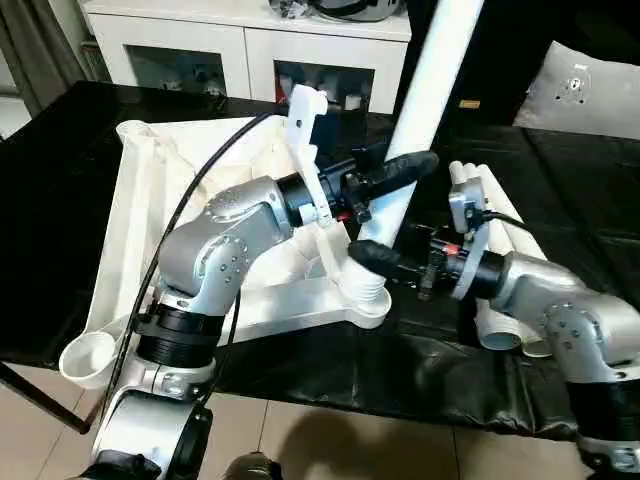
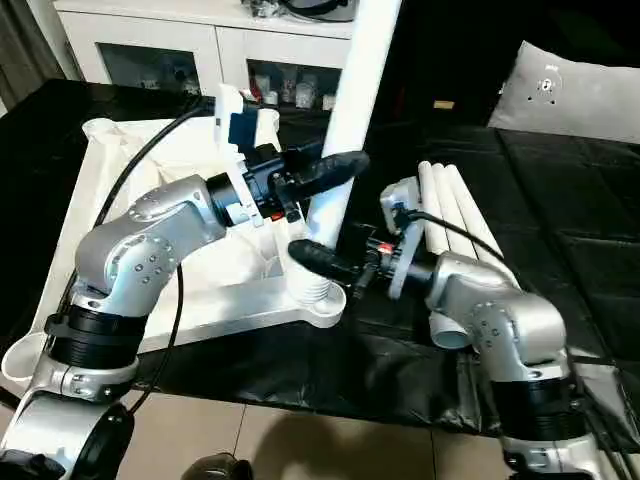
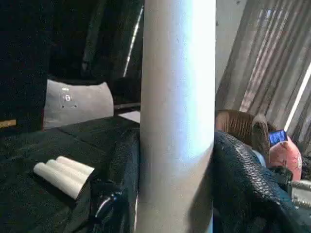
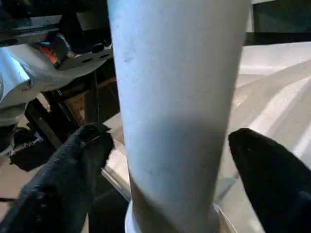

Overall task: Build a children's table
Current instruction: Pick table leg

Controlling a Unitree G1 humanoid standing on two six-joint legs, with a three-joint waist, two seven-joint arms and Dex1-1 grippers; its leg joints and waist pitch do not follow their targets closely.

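Observation:
The white tabletop (image 1: 130, 200) lies upside down on the black-covered work table. One white leg (image 1: 425, 90) stands upright in its near right corner socket (image 1: 368, 295). My left gripper (image 1: 395, 185) is shut on this leg partway up, and its fingers (image 3: 243, 184) press both sides of the tube (image 3: 177, 116). Lower down, just above the socket, my right gripper (image 1: 385, 262) is open around the same leg (image 4: 180, 97). There is a gap between the tube and each of its fingers (image 4: 73, 165). Three more legs (image 1: 490, 220) lie side by side to the right.
The near left corner socket (image 1: 88, 355) overhangs the edge of the work table (image 1: 60, 200). A white cabinet (image 1: 250, 40) stands behind the table, and a grey cushion (image 1: 580, 90) rests at the back right. Tiled floor (image 1: 330, 440) runs below the near edge.

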